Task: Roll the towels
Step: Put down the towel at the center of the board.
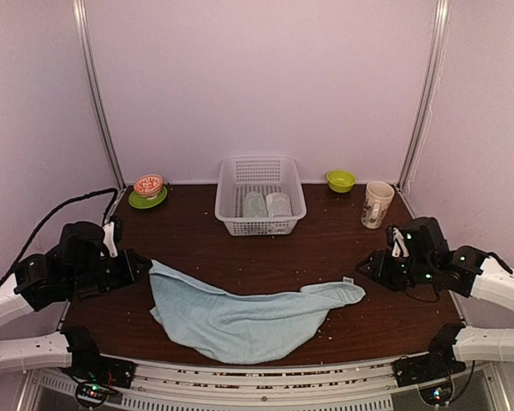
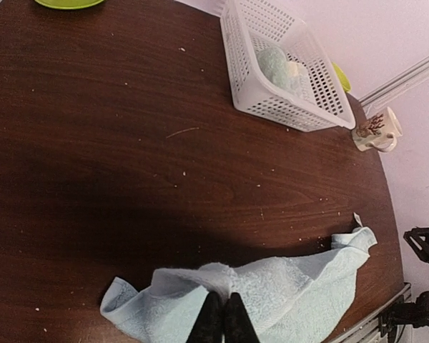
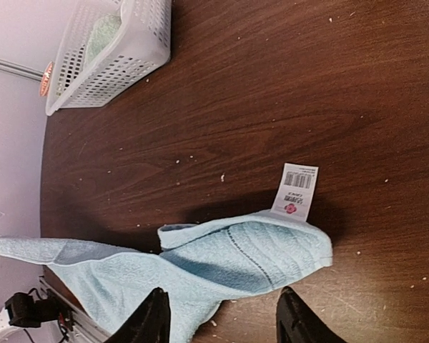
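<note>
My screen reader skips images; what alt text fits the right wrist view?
A light blue towel lies crumpled on a dark wooden table, white tag showing, just ahead of the open right gripper. A white lattice basket sits at the top left.

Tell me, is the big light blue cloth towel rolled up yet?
No. The light blue cloth towel lies loose and crumpled on the dark wooden table, unrolled.
</note>
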